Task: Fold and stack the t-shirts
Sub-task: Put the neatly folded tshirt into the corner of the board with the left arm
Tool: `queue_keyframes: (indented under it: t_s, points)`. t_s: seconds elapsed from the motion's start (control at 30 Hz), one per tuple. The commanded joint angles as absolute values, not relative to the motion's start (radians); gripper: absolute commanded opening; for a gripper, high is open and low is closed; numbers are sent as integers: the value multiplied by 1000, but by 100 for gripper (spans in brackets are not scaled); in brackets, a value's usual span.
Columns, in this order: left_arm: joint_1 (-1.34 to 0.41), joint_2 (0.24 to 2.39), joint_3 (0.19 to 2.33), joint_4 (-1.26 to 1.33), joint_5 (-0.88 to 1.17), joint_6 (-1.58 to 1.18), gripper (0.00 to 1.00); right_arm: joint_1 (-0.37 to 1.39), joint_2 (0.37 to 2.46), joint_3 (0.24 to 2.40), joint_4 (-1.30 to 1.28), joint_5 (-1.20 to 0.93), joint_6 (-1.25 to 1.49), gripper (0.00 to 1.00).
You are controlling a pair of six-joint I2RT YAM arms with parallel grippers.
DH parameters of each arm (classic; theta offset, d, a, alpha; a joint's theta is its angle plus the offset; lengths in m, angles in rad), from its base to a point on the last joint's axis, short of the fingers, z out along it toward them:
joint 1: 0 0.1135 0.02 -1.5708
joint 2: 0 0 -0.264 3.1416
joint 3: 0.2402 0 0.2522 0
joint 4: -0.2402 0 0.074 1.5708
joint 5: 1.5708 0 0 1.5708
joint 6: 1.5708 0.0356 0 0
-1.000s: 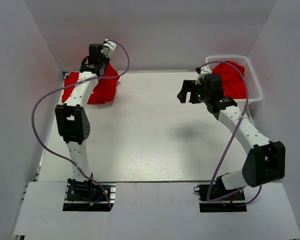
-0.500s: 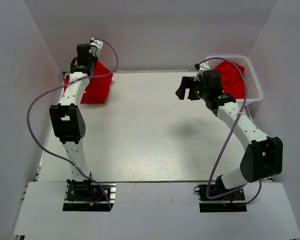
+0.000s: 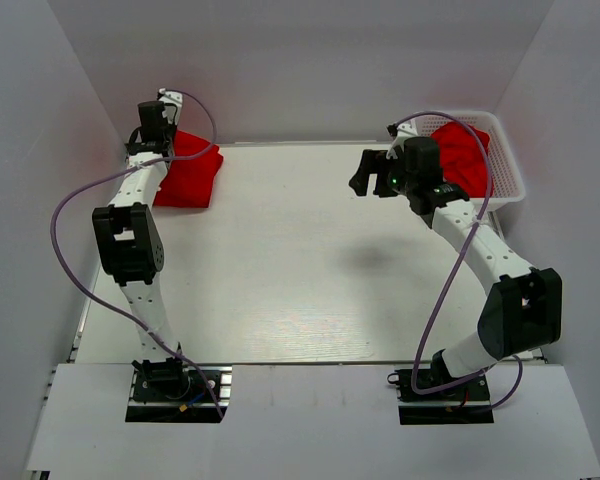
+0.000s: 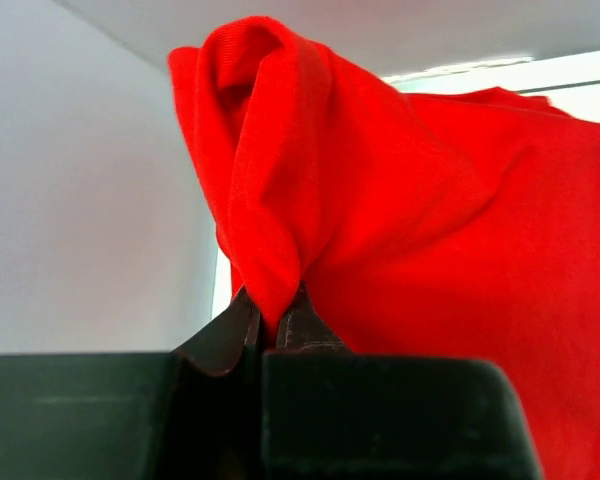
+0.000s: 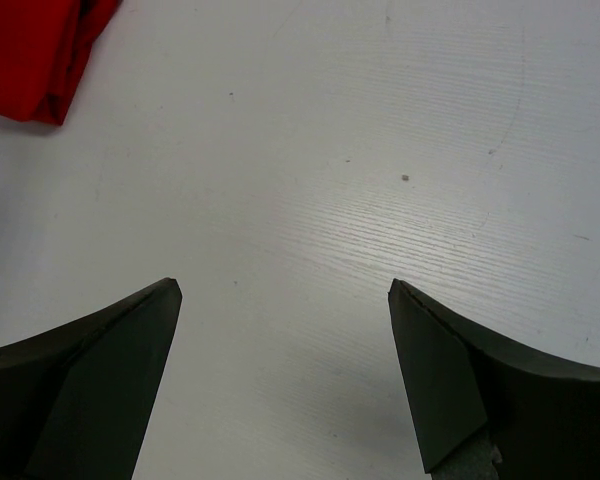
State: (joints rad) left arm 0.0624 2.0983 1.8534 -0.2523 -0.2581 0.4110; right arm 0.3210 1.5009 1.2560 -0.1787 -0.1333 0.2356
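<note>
Left wrist view: red shirt (image 4: 430, 220) ran off right and bottom edges; left gripper (image 4: 275, 318) body and fingertips both showed. Right wrist view: shirt corner (image 5: 30, 50) was cropped at top left. Overhead: right arm (image 3: 475, 240) hid part of red pile (image 3: 468, 155) in basket (image 3: 512, 160); shirt count unclear.

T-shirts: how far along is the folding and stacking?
One red shirt lies roughly folded at the far left corner of the table; whether more lie under it I can't tell. In hand: the left jaws are shut on a bunch of its fabric. Left: red fabric heaped in the basket, and the right jaws hang open, empty, above the table.
</note>
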Motion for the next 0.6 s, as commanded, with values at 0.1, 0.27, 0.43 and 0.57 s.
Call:
queue_keyframes:
  t_s: [0.1, 0.27, 0.43, 0.57]
  points:
    - [89, 2112, 1862, -172, -334, 353, 0, 325, 1514, 1308, -163, -137, 262, 90]
    - [89, 2134, 1893, -190, -371, 321, 100, 327, 1519, 1312, -172, -133, 276, 90]
    - [98, 2134, 1913, -199, -426, 311, 100, 327, 1516, 1307, -172, -133, 284, 90]
    - [98, 2114, 1943, -248, -443, 275, 100, 328, 1509, 1298, -173, -130, 285, 90]
